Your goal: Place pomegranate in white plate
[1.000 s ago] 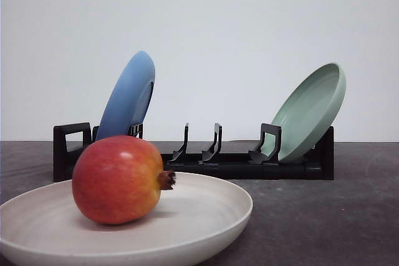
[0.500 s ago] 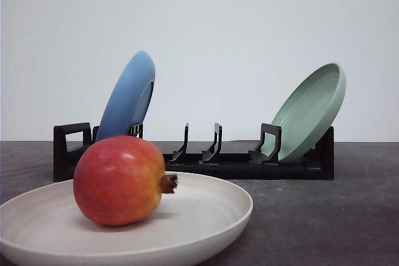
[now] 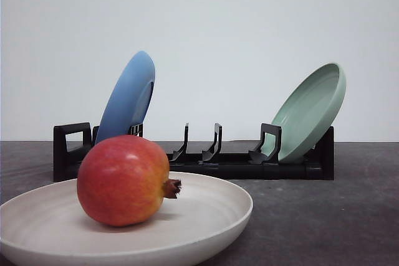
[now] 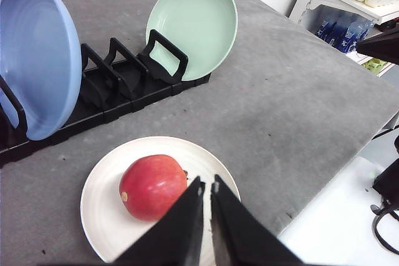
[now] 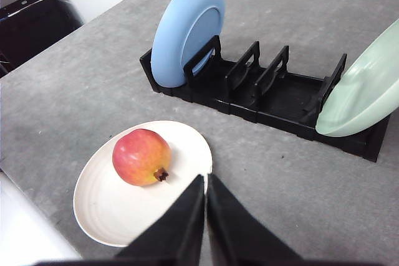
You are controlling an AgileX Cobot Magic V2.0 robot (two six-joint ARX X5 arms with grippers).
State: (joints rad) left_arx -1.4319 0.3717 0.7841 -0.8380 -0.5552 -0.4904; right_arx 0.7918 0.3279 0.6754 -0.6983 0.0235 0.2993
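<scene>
Pomegranate (image 3: 124, 180) slightly farther right now

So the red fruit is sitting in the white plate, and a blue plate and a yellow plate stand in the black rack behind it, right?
Not quite: the second racked plate is pale green, not yellow, as the front view shows. The pomegranate does sit in the white plate, with the blue plate in the black rack.

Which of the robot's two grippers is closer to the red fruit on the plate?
Left, by a little. The left gripper hangs well above the height of the pomegranate. The right gripper sits farther off, high up and short of the white plate. Both have jaws closed.
</scene>
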